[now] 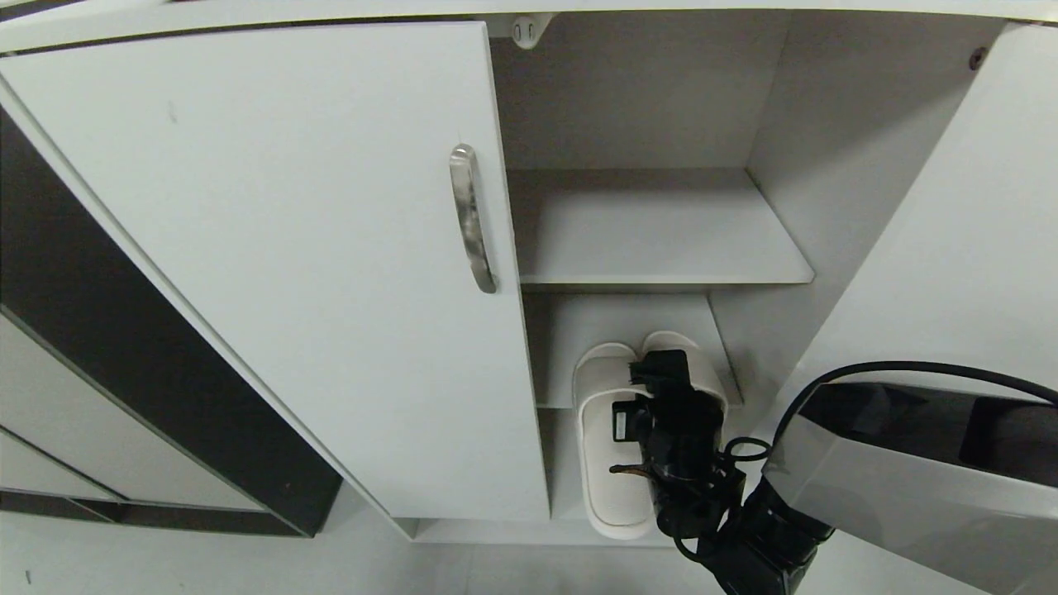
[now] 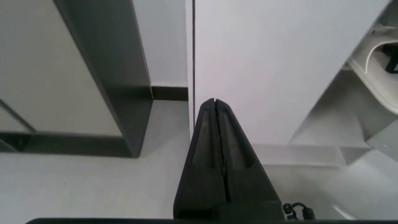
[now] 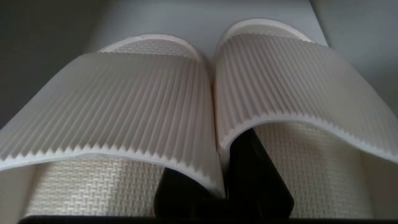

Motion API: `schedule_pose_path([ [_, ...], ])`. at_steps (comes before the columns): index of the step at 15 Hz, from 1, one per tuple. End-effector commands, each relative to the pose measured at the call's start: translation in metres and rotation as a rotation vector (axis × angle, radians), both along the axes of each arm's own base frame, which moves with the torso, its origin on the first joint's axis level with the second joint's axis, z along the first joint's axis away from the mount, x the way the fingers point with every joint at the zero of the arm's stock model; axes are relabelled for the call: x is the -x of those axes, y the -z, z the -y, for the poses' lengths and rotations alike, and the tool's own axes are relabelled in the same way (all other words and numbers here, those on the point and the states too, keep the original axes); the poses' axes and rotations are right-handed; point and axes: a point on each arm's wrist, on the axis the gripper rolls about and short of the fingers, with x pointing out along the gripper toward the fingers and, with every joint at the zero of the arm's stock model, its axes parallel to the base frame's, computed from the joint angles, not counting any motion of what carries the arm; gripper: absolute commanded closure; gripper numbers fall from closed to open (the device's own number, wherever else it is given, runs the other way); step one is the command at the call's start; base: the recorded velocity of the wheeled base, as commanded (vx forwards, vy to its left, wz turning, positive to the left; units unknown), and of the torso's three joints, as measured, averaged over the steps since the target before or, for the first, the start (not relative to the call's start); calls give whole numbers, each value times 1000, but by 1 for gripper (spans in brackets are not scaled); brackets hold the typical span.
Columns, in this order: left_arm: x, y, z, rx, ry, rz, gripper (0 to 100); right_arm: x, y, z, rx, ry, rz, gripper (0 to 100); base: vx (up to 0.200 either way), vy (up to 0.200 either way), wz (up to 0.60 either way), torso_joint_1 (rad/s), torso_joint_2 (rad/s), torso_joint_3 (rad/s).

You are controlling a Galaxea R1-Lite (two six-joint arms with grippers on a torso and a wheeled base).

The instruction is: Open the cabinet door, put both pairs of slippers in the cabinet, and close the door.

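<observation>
Left gripper (image 2: 214, 103) pinched fully shut, empty, facing the left cabinet door (image 1: 273, 248) (steel handle (image 1: 473, 216)). White slipper pair (image 1: 602, 430) low in the open bay, toes inward — right gripper (image 1: 659, 369) clamped on their adjoining straps. Right door (image 1: 959, 231) open.

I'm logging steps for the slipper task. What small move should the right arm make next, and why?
Probably ease the right end effector a little deeper into the cabinet before releasing: it pinches the pair of slippers by their straps, and the heels appear to overhang the front edge.
</observation>
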Motion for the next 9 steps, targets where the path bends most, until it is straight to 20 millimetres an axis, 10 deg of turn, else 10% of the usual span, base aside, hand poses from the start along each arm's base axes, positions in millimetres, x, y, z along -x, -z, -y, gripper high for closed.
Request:
schedule_pose_path([
  [1,0,0,0,1,-1,-1,100,-3,-2,-2,-2,-1,5,100,0,0,0,0,0,0],
  [9,0,0,0,4,-2,-1,100,-37,-11,-2,-8,46,12,100,0,0,0,0,0,0],
])
